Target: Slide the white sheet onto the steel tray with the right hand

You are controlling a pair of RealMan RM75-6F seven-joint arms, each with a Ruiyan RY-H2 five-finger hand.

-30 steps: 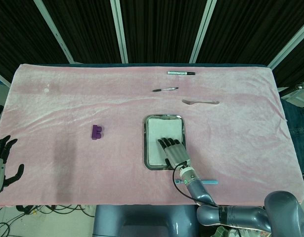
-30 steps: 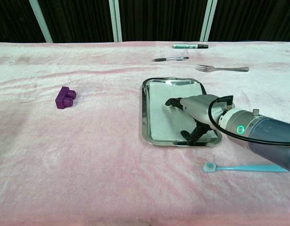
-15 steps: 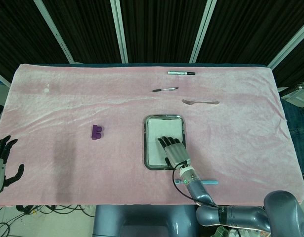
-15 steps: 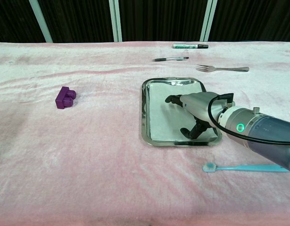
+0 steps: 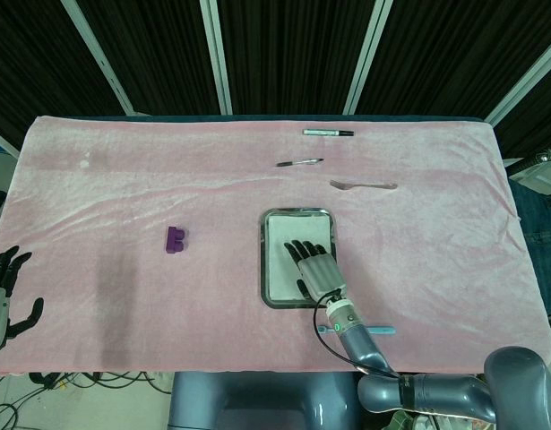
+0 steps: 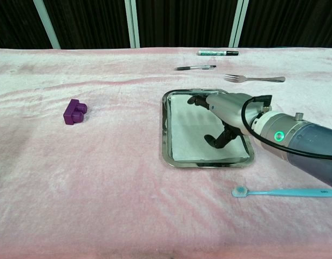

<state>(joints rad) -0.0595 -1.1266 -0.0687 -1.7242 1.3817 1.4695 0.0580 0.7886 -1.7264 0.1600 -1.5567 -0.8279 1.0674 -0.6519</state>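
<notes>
The white sheet (image 5: 282, 260) (image 6: 190, 135) lies flat inside the steel tray (image 5: 262, 260) (image 6: 164, 129), filling most of it. My right hand (image 5: 315, 267) (image 6: 225, 110) is over the right half of the sheet, palm down, fingers spread and pointing toward the tray's far end, the thumb hanging toward the sheet. It holds nothing; whether the fingertips touch the sheet cannot be told. My left hand (image 5: 6, 296) hangs off the table's near left corner with its fingers apart and nothing in it.
A purple block (image 5: 175, 239) (image 6: 75, 111) sits left of the tray. A blue toothbrush (image 6: 279, 191) lies near the front edge, under my right forearm. Beyond the tray lie a fork (image 6: 255, 79), a pen (image 6: 195, 68) and a marker (image 6: 217, 53).
My right hand has slid from the tray's near end toward its far end, rising a little. The sheet and tray have stayed in place. The left hand has not moved.
</notes>
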